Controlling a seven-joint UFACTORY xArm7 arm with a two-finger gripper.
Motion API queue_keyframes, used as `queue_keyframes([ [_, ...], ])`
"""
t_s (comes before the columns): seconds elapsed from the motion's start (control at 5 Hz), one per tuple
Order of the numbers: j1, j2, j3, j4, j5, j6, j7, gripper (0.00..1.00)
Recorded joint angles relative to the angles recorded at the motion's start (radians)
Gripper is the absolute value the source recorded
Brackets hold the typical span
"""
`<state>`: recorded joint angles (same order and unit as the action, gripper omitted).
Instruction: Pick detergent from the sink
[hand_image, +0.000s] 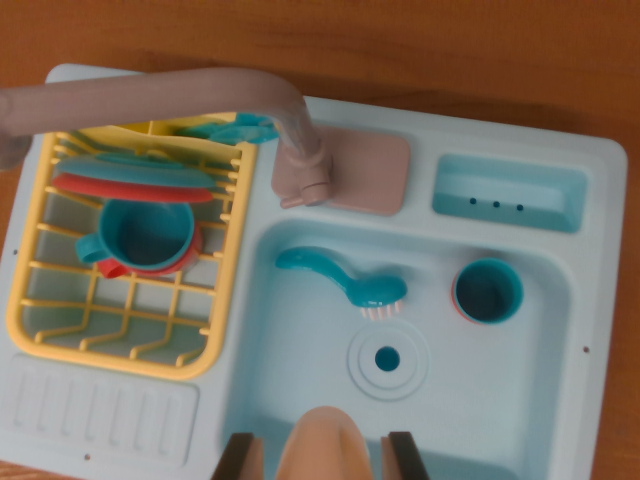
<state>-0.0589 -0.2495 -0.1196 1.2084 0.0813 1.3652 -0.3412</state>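
Observation:
A peach-coloured detergent bottle (325, 440) shows at the bottom edge of the wrist view, over the near side of the light blue sink basin (500, 400). My gripper (322, 460) has one dark finger on each side of the bottle. The fingers (240, 458) stand clear of its sides, so the gripper looks open around it. The bottle's lower part is cut off by the frame edge.
In the basin lie a teal dish brush (340, 280), a teal cup (488, 292) and the drain (387, 358). A grey-brown faucet (290, 120) arches over the back. A yellow rack (120, 260) at the left holds plates and a teal mug (145, 235).

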Motion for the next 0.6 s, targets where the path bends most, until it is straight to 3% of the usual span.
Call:
queue_keyframes([
  [0.2,-0.0004,-0.007,0.000,0.017,-0.0032,0.024,0.004,1.00],
  [0.4,-0.0004,-0.007,0.000,0.017,-0.0032,0.024,0.004,1.00],
  [0.6,-0.0007,-0.013,0.001,0.030,-0.0056,0.042,0.007,1.00],
])
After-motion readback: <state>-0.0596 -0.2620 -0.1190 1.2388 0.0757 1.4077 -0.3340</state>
